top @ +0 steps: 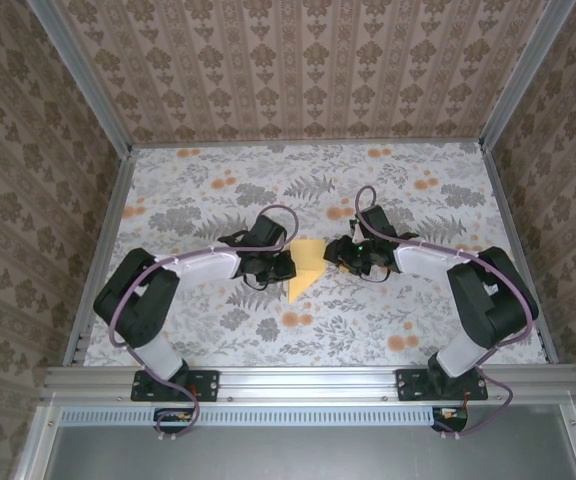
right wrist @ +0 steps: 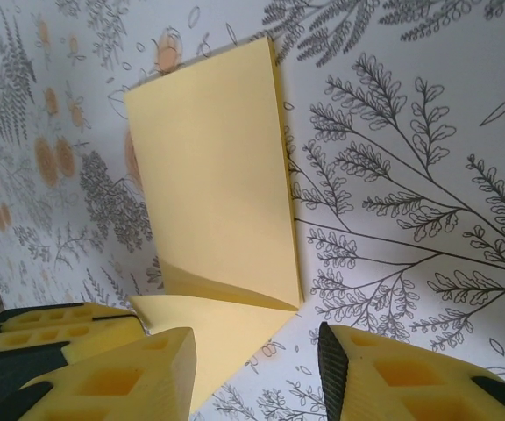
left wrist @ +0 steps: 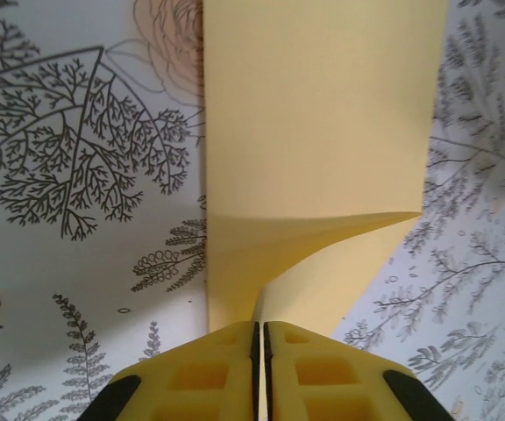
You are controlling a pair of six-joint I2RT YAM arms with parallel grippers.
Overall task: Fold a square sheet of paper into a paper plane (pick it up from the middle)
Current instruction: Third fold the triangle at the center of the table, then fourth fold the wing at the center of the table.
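On the left, the left gripper (top: 284,265) is clenched on one edge of the sheet of paper (top: 305,272). Its wrist view shows the pads (left wrist: 323,368) pressed together, with the yellow paper running into the seam between them. The sheet is folded over with a raised flap. It lies about the middle of the table (top: 418,320), well away from every edge, between the two grippers. On the right, the right gripper (top: 342,256) is released: its fingers (right wrist: 393,377) stand apart, a corner of the paper sits just ahead of the gap, and nothing is held.

The step in hand looks like setting a crease. To do it well, the left grip should pin the sheet. The right should close on the loose flap alone, square the edges, and press along the fold slowly, so the thin paper neither buckles nor slides.
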